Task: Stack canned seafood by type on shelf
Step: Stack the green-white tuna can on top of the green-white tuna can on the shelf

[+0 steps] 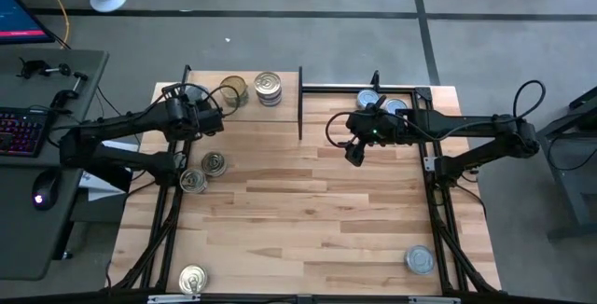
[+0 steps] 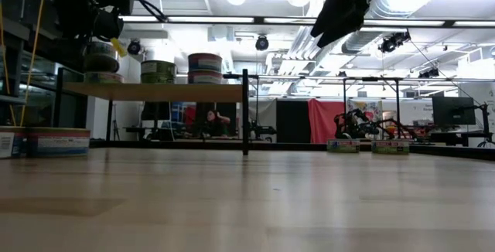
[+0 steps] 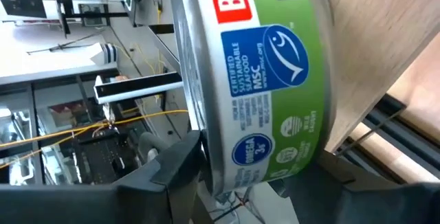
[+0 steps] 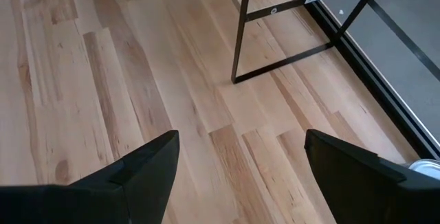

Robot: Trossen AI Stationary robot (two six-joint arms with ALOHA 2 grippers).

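Note:
My left gripper (image 1: 203,113) is over the left end of the shelf (image 1: 266,119), shut on a green-labelled tin (image 3: 275,80). The shelf is a light board on black uprights (image 2: 170,91). It carries a gold-topped tin (image 1: 233,89) and a silver-topped tin (image 1: 268,88), which show as two short stacks (image 2: 158,72) (image 2: 205,67) in the low view. My right gripper (image 1: 355,153) hangs open above bare table to the right of the shelf, touching nothing (image 4: 240,162). Loose tins stand on the table (image 1: 215,162) (image 1: 193,181) (image 1: 193,279) (image 1: 420,259). My left gripper has the green-labelled tin pinched between its two fingers (image 3: 175,169), one beside each flat end, with the label wall (image 3: 268,155) between them. It comes slanting down from the table's left. The tin lies flat over the shelf's left end (image 2: 100,55); I cannot tell whether it rests on the tin below.
Two more tins (image 1: 368,99) (image 1: 396,106) stand at the far right of the table inside a black frame (image 1: 373,86). The table's middle is bare wood (image 1: 317,220). A desk with a keyboard (image 1: 19,131) stands to the left of the table.

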